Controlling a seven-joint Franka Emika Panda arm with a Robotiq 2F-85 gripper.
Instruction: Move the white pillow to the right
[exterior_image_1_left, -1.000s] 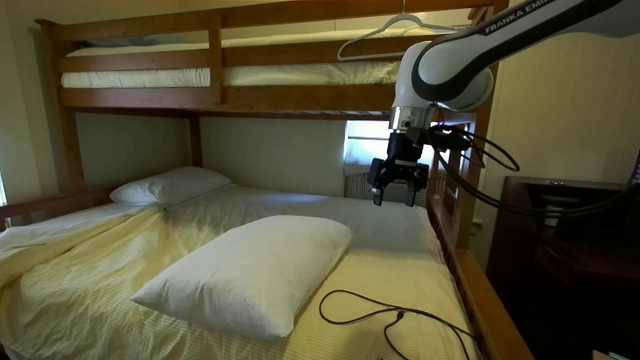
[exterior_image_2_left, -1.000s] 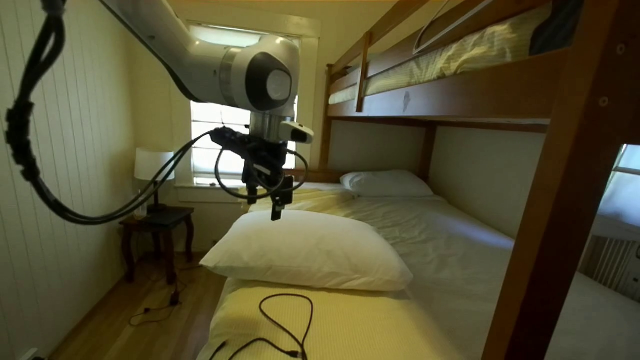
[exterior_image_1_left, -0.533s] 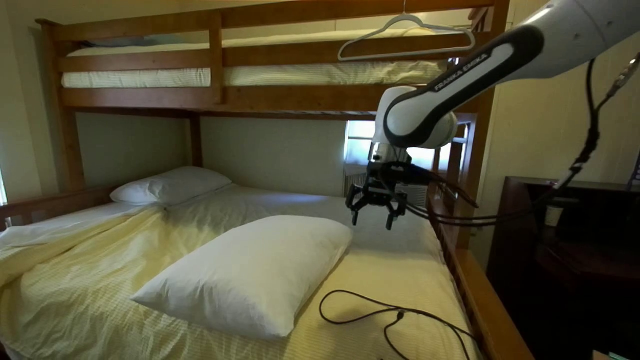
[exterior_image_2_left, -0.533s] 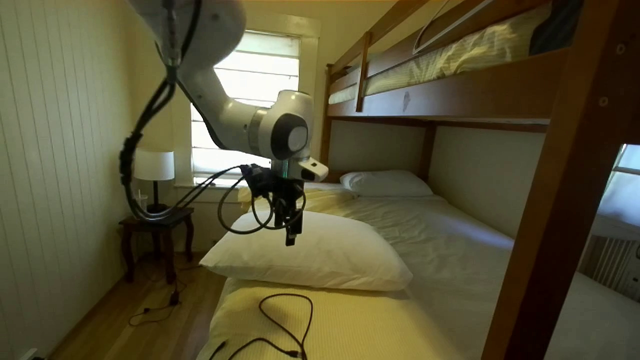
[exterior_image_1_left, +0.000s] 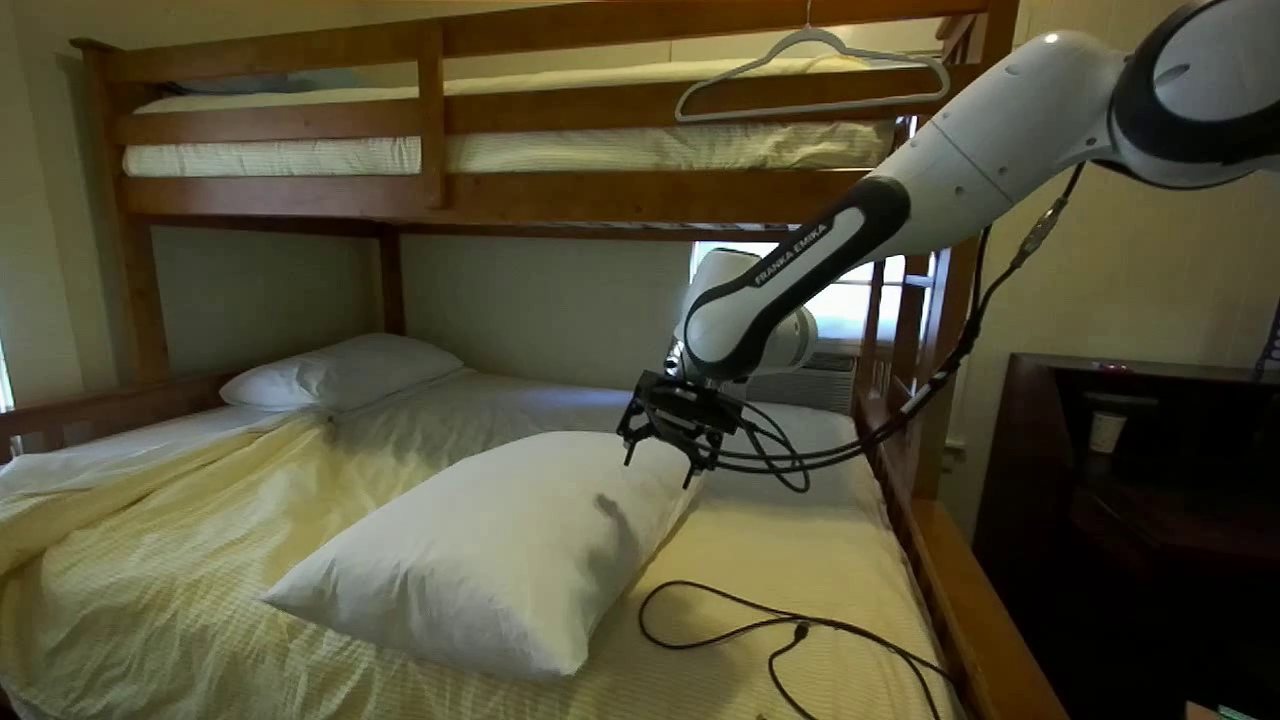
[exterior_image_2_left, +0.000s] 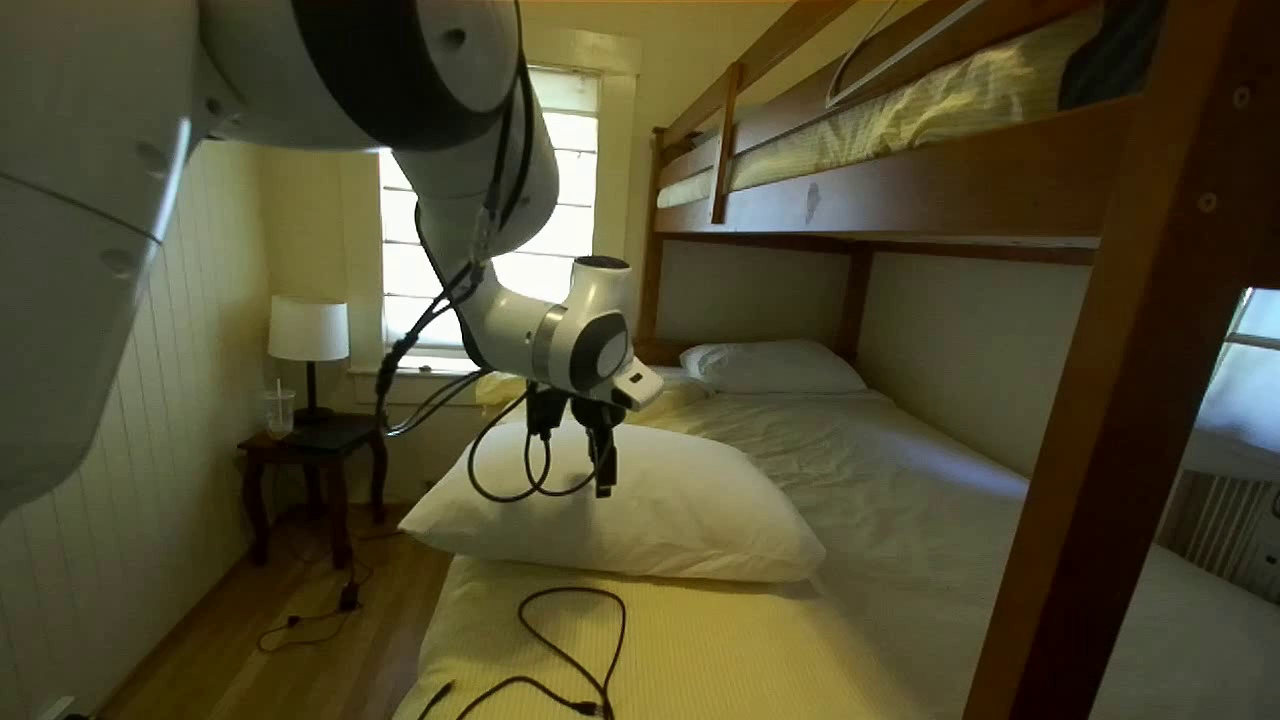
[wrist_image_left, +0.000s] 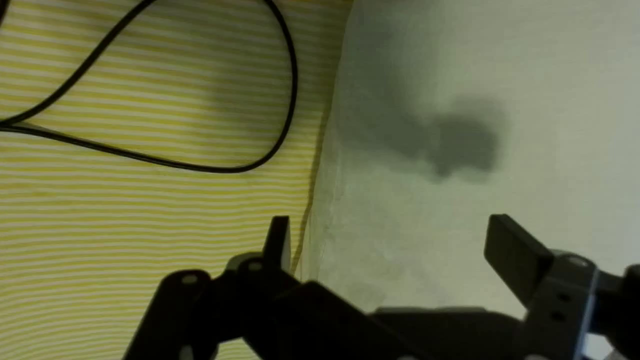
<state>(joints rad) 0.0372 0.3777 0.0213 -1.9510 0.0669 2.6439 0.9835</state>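
The white pillow is large and plump and lies at an angle on the yellow striped bedding; it also shows in the other exterior frame. In the wrist view the white pillow fills the right half, with its edge running between the fingers. My gripper is open, above the pillow's far right part, and casts a shadow on it. In an exterior view the gripper is seen side-on in front of the pillow. In the wrist view the gripper has wide-apart, empty fingers. Contact with the pillow cannot be told.
A smaller, flatter white pillow lies at the bed's head. A black cable loops on the bedding beside the large pillow. A wooden side rail, a bunk post and the upper bunk rail bound the space.
The arm has reached farther out, and my gripper has come down and leftward in an exterior view, from beside the pillow to over its far right part. The fingers stay apart. The pillow has not moved.
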